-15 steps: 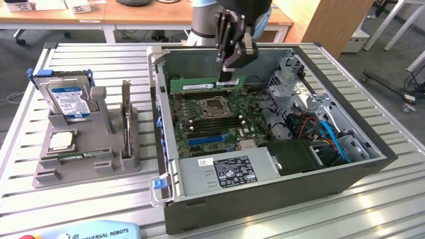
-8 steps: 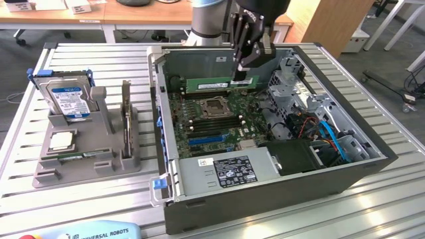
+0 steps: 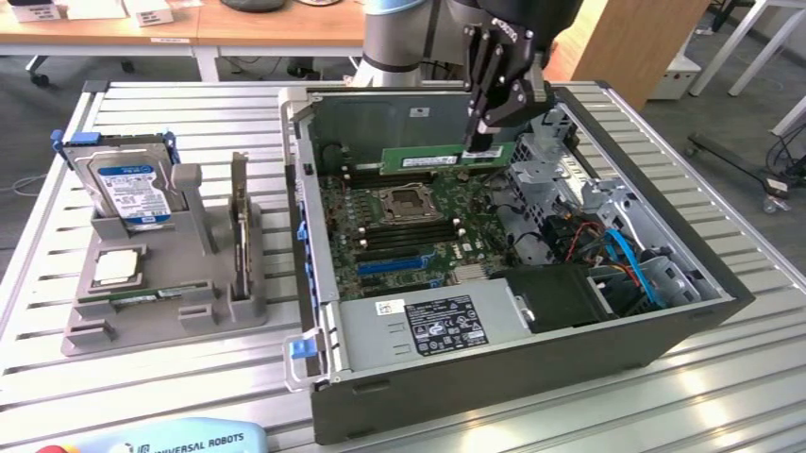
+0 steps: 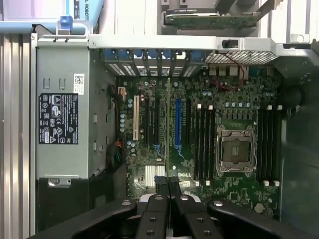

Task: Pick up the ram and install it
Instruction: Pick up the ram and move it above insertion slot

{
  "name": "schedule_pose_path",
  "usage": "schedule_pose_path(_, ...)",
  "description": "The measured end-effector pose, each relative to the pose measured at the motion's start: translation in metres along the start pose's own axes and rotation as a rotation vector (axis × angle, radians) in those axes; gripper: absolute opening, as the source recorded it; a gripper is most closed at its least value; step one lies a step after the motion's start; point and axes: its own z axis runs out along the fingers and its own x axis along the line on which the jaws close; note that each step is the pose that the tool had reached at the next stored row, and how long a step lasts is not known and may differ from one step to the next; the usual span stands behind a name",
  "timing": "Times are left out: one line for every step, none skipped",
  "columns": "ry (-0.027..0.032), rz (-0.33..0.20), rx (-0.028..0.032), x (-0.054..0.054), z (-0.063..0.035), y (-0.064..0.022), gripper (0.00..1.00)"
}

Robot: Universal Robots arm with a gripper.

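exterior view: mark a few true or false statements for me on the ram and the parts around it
1. The gripper holds the ram over the open computer case. True.
2. The ram sits fully in a motherboard slot. False: it hangs above the motherboard, clamped in the jaws.
3. The hard drive stands on the grey holder, on the exterior view's left. True.
4. A cooler covers the CPU socket. False: the socket is bare.
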Motion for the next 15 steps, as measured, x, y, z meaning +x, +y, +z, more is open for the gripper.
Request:
schedule_pose_path(-0.0001, 0.0, 0.0, 0.0, 0.0, -0.0013, 0.11)
schedule_pose_path(-0.0001, 0.0, 0.0, 0.0, 0.0, -0.0017, 0.11)
schedule_pose_path(-0.0001, 0.0, 0.0, -0.0001, 0.0, -0.0017, 0.11)
schedule_pose_path(-0.0001, 0.0, 0.0, -0.0001, -0.0001, -0.0017, 0.11)
schedule_pose_path(-0.0001, 0.0, 0.0, -0.0001, 0.0, -0.0017, 0.11)
schedule_pose_path(-0.0001, 0.0, 0.0, -0.0001, 0.0, -0.0017, 0.11)
schedule_pose_path(-0.0001, 0.0, 0.0, -0.0001, -0.0001, -0.0017, 0.11)
schedule_pose_path(-0.0003, 0.0, 0.0001, -0.0003, 0.0, -0.0018, 0.11)
schedule_pose_path(-0.0003, 0.0, 0.0001, -0.0007, 0.0001, -0.0019, 0.11)
schedule_pose_path(-0.0002, 0.0, 0.0001, -0.0012, 0.0001, -0.0019, 0.11)
schedule_pose_path(-0.0002, 0.0, 0.0, -0.0018, 0.0001, -0.0018, 0.11)
schedule_pose_path(-0.0002, 0.0, 0.0, -0.0027, 0.0001, -0.0018, 0.11)
schedule_pose_path(-0.0002, 0.0, 0.0, -0.0035, 0.0002, -0.0018, 0.11)
schedule_pose_path(-0.0001, 0.0, 0.0, -0.0043, 0.0002, -0.0018, 0.11)
schedule_pose_path(-0.0002, 0.0, 0.0, -0.0051, 0.0003, -0.0018, 0.11)
